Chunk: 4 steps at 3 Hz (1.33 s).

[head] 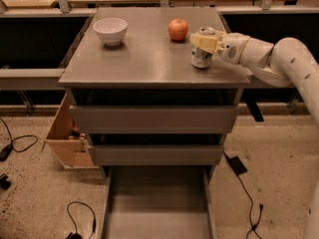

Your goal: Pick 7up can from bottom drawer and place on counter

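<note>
- Currently your gripper [202, 40] sits over the counter [144, 66], toward its picture-right side. Its yellowish fingers [210, 42] are opening around the upper part of the 7up can [201, 59].
- Directly under the gripper the can stands upright. Its base looks to meet the counter top, though I cannot tell whether any gap is left.
- On the wrist side of the gripper, only a short strip of top lies between the can and the counter's picture-right edge.
- Toward the camera from the gripper, the counter's thin front edge is near the can's base.
- Your white arm [279, 59] comes in from picture-right and crosses that side edge just behind the wrist.
- Picture-left of the gripper and a little farther back, a red apple [178, 29] sits near the can but apart from it.
- Farther picture-left again, a white bowl [110, 31] is well apart from the gripper. A wide stretch of counter top lies between the bowl and the apple.
- Well below the gripper, the bottom drawer [157, 208] is pulled out toward the camera, its flat grey floor showing between low side walls.
- Between that drawer and the gripper's level, two shallower drawers [152, 117] show dark gaps above their flat fronts.
- Low on the picture-left, a wooden box [65, 141] leans by the cabinet, and cables [79, 218] lie on the floor.
</note>
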Each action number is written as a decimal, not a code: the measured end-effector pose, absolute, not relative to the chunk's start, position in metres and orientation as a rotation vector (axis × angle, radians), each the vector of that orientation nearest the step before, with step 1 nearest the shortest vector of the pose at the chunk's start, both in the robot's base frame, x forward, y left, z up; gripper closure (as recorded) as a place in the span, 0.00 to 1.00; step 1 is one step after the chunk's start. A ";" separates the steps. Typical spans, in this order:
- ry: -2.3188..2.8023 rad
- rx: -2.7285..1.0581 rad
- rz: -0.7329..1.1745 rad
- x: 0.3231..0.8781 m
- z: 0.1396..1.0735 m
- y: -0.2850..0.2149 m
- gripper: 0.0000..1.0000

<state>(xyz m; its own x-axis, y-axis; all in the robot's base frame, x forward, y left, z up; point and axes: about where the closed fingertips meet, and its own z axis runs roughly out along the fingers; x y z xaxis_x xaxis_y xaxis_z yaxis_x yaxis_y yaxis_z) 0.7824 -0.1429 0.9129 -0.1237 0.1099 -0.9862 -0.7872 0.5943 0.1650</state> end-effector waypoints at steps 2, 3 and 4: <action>1.508 -0.599 0.851 0.782 0.913 -0.143 0.00; 1.508 -0.599 0.851 0.782 0.913 -0.143 0.00; 1.480 -0.655 0.864 0.775 0.952 -0.134 0.00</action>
